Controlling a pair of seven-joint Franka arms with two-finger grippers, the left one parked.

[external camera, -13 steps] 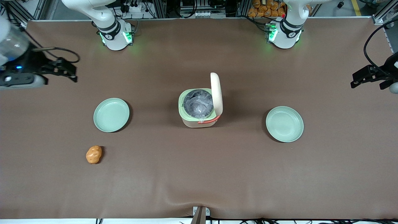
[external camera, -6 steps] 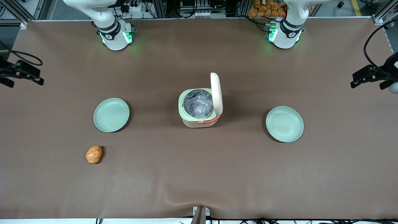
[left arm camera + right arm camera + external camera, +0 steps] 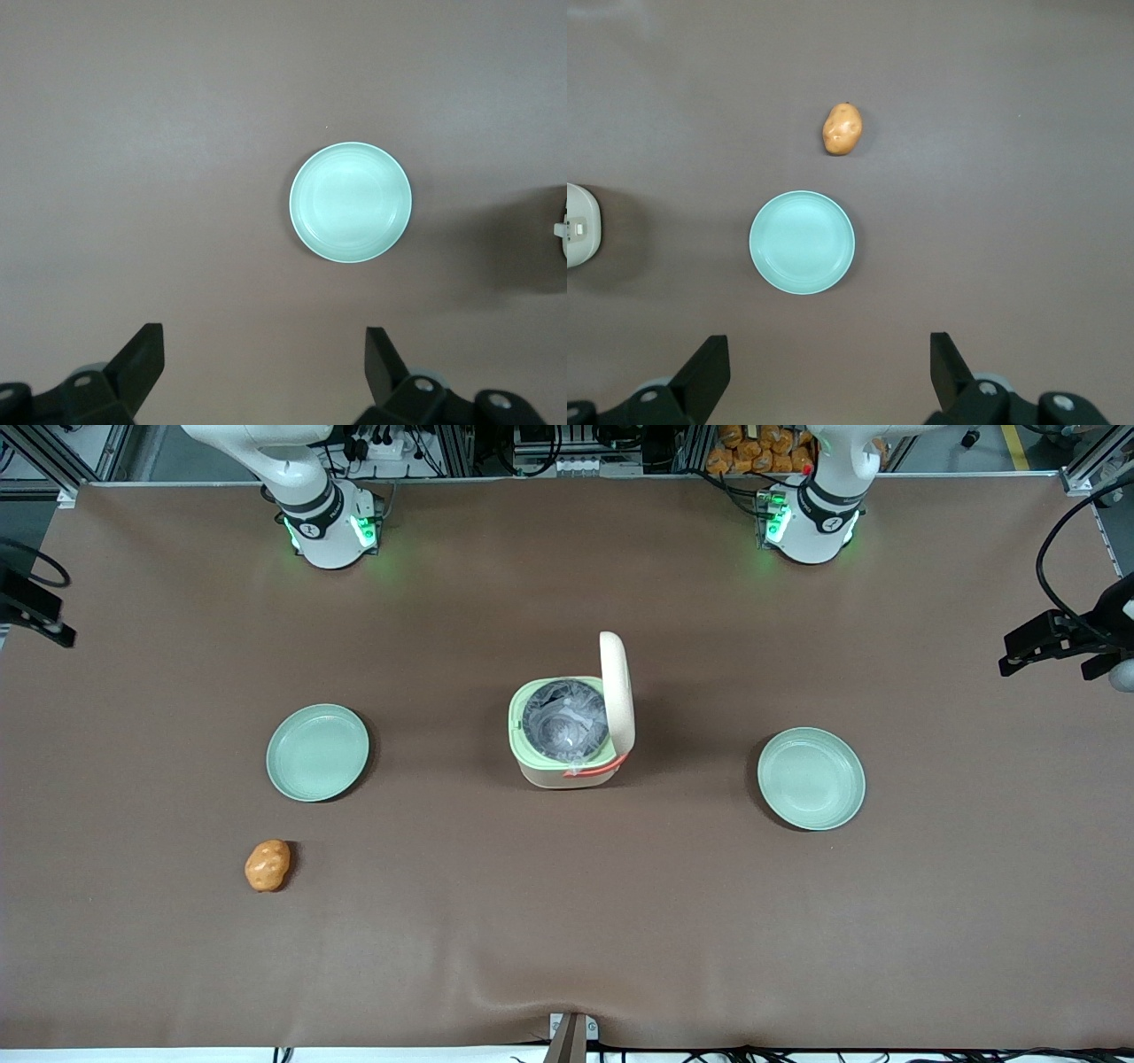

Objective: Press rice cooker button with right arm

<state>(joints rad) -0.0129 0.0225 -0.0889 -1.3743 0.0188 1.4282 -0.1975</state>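
Observation:
The cream rice cooker (image 3: 567,772) stands in the middle of the table. Its lid (image 3: 617,691) is swung up and open, so the dark grey inner pot (image 3: 564,719) shows. The orange-red handle (image 3: 595,769) lies along the edge nearest the front camera. I cannot make out the button. My right arm's gripper (image 3: 35,609) is at the working arm's end of the table, far from the cooker and partly out of view. In the right wrist view the gripper (image 3: 828,372) is open and empty above bare table, with a corner of the cooker (image 3: 578,226) at the frame edge.
A pale green plate (image 3: 317,752) lies between the gripper and the cooker and also shows in the right wrist view (image 3: 802,242). An orange potato (image 3: 267,864) lies nearer the front camera than that plate. A second green plate (image 3: 811,779) lies toward the parked arm's end.
My right gripper has drawn away from the cooker toward the working arm's end of the table, almost leaving the front view. The cooker, plates and potato have not moved.

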